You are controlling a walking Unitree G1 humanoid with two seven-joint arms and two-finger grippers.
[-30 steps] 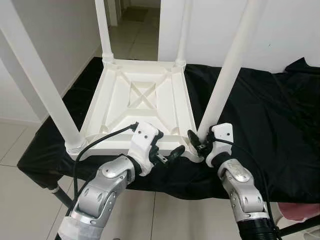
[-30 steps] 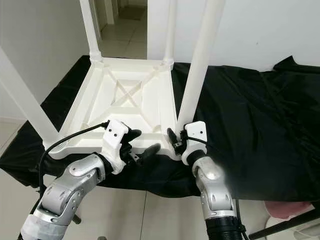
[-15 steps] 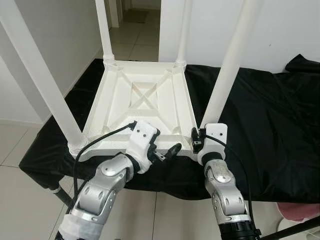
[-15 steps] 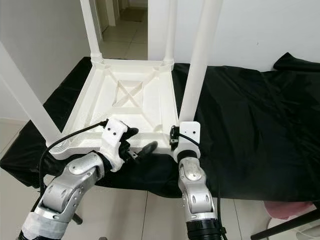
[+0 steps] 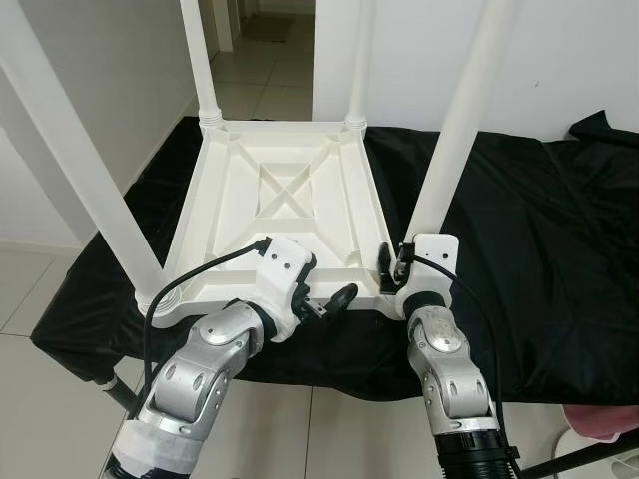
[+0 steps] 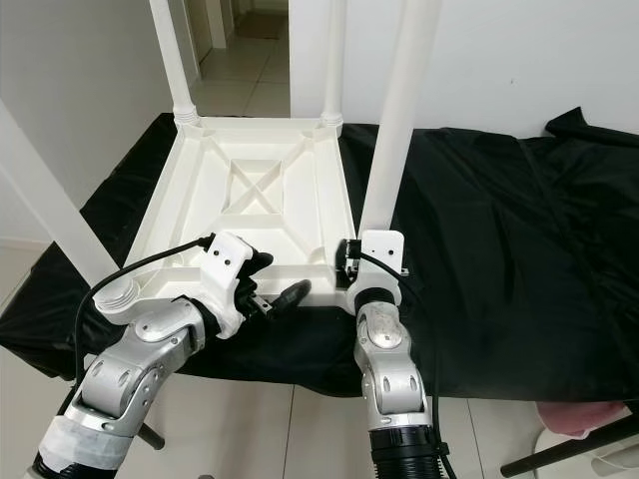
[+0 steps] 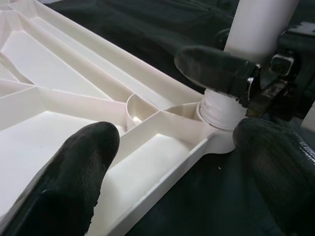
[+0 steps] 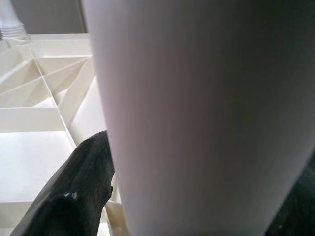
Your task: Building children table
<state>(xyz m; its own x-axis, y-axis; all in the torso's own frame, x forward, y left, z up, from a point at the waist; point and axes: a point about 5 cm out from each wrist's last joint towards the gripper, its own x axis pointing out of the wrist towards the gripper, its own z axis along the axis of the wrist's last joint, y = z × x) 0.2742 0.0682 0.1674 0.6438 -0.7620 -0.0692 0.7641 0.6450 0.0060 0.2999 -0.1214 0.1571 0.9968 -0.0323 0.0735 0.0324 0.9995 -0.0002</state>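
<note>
Children's table (image 5: 280, 200), white plastic, lies upside down on a desk (image 5: 519, 259) draped in black cloth, its ribbed underside facing up with an X-shaped brace at the centre. Four white legs stand up from its corners: two far ones (image 5: 195, 60) near a doorway, a near-left leg (image 5: 75, 170) and a near-right leg (image 5: 454, 140) rising out of the top of the picture.

Right pincer (image 5: 391, 267) sits at the base of the near-right leg, just above the ringed socket at the table's corner. In the right wrist view the leg's white shaft stands between the two black fingers (image 8: 78, 196), one on either side and pressed against it, so the pincer is clamped around the leg.

Left pincer (image 5: 324, 297) reaches to the table's near edge, just left of that same corner. The left wrist view shows its fingers (image 7: 74, 167) spread wide apart, one over the ribbed inside of the frame and the other outside the rim above the black cloth, gripping nothing. A black cable (image 5: 200, 274) loops from the left wrist across the table's near-left part.

Pale tiled floor (image 5: 40, 299) lies beside the desk
</note>
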